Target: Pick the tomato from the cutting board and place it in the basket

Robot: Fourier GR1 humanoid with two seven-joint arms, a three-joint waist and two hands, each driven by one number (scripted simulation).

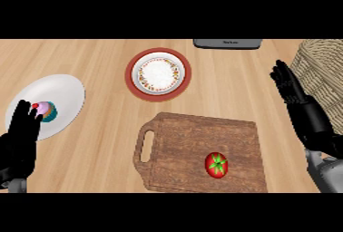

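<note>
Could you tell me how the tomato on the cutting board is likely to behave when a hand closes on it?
The tomato looks round and smooth, so it may roll across the flat cutting board if nudged. Its glossy skin could slip between fingers. It sits near the board's front edge, so a push might send it off.

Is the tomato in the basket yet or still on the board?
Still on the board: the tomato lies near its lower right corner, and the basket is at the right edge.

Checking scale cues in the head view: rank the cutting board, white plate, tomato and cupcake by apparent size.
Largest to smallest:
1. cutting board
2. white plate, partly hidden by the left hand
3. tomato
4. cupcake, close to the tomato; unsure.
</note>
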